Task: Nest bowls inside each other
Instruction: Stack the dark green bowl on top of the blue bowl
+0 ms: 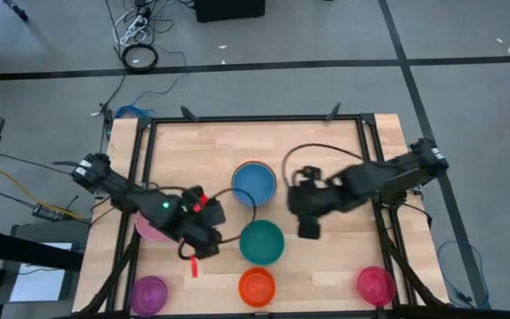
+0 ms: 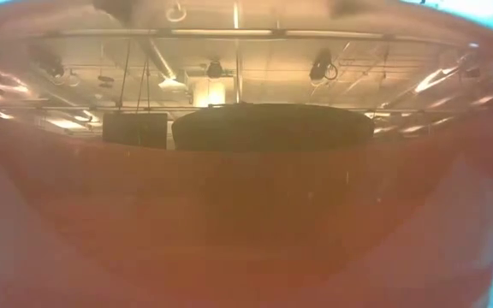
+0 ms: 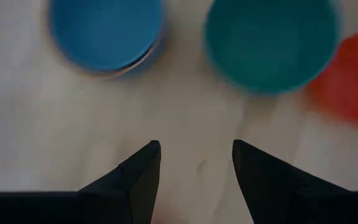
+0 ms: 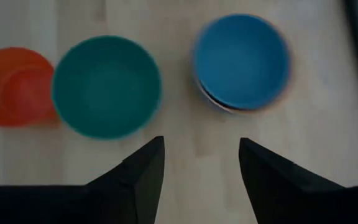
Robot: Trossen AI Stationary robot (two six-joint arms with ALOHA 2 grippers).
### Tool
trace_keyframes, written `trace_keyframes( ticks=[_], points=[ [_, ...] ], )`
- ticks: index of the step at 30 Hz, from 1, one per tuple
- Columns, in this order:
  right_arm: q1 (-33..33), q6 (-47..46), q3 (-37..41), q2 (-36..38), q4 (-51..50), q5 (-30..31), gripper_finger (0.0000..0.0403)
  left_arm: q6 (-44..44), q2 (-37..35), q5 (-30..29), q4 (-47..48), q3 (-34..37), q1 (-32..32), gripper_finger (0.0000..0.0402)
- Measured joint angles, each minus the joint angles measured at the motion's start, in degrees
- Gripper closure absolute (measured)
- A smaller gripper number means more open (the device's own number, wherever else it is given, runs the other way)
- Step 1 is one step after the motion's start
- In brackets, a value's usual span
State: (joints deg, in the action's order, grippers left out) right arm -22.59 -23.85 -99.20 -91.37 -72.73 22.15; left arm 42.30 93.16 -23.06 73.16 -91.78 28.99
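blue bowl point(image 1: 254, 182) stacked, orange rim beneath | both fingers apart, empty

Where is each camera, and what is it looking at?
High: above, looking straight down at the table, both arms and the bowls.
Low: at table height; an orange bowl fills its view; no arm shows.
Left wrist: on the left arm, past the open left gripper.
Right wrist: on the right arm, past the open right gripper.
Both wrists share the teal bowl and blue bowl.
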Motion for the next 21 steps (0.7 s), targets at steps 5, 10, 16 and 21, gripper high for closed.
trace_keyframes(
  ticks=[5, 10, 16, 21],
  points=[
    [-5.30, -13.07, 0.00, 7.36, -9.66, 9.73, 0.0210, 1.75, 0.22, 2.72, -18.23, 8.40, -1.82, 0.0193],
    [-10.24, -20.62, 0.00, 12.53, -12.44, 16.08, 0.0214, 12.64, 0.24, 3.79, -21.16, 11.99, -5.26, 0.0193],
    [-12.52, -21.60, 0.00, 14.34, -14.77, 19.96, 0.0220, 16.67, 1.17, 11.55, -25.63, 12.27, -9.28, 0.0193],
    [-12.55, -20.88, 0.04, 14.56, -17.31, 22.38, 0.0224, 15.11, 6.32, 21.87, -33.39, 12.27, -12.32, 0.0193]
  ],
)
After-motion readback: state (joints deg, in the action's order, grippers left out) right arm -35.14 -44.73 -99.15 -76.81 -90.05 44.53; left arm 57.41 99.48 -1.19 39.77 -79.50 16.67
